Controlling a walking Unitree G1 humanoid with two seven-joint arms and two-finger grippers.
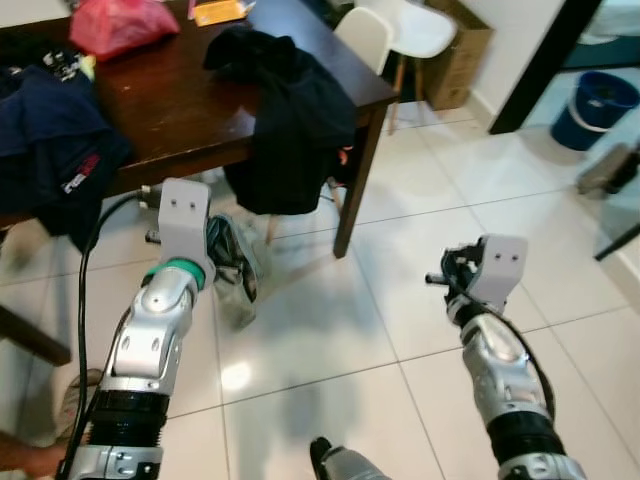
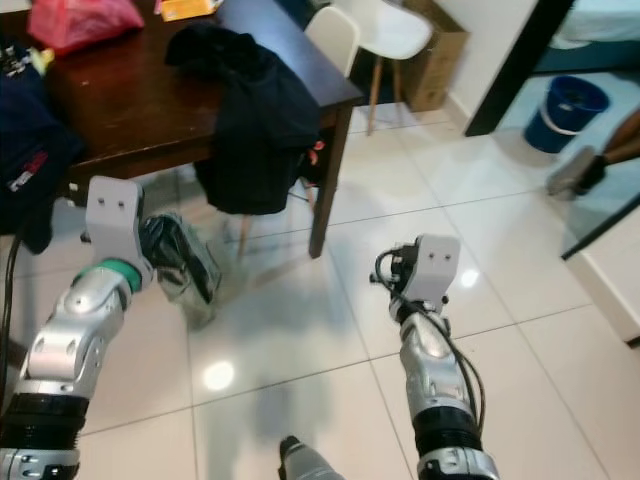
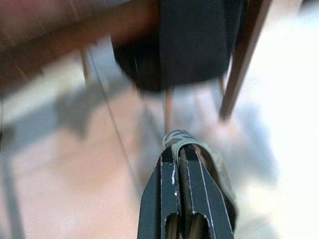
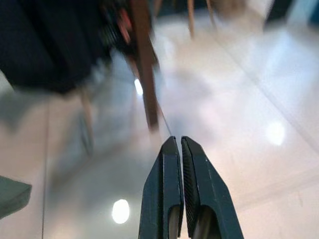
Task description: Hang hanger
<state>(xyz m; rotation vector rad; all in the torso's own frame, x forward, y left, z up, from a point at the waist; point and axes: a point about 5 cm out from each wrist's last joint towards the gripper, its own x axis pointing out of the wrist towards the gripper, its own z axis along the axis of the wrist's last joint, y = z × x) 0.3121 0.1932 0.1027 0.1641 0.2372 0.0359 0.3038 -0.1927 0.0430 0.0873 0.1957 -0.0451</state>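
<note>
Left gripper [image 3: 178, 149] clamped on grey-green cloth [image 1: 232, 265], dangling low over floor [image 1: 420, 250] beside table [image 1: 180, 100]; hanger in it, cannot tell. Right gripper [image 4: 178, 142] pressed together, raised over tiles.

dark wooden table [image 1: 190, 90] | black garment [image 1: 295, 125] draped over the table's near corner, hanging toward the floor | navy garment [image 1: 50, 140] on the table's left side | red bag [image 1: 120, 25] at the table's far edge | white chair [image 1: 400, 30] beyond the table | blue bucket [image 1: 595, 105] well right of the table | white tiled floor [image 1: 330, 340]
</note>
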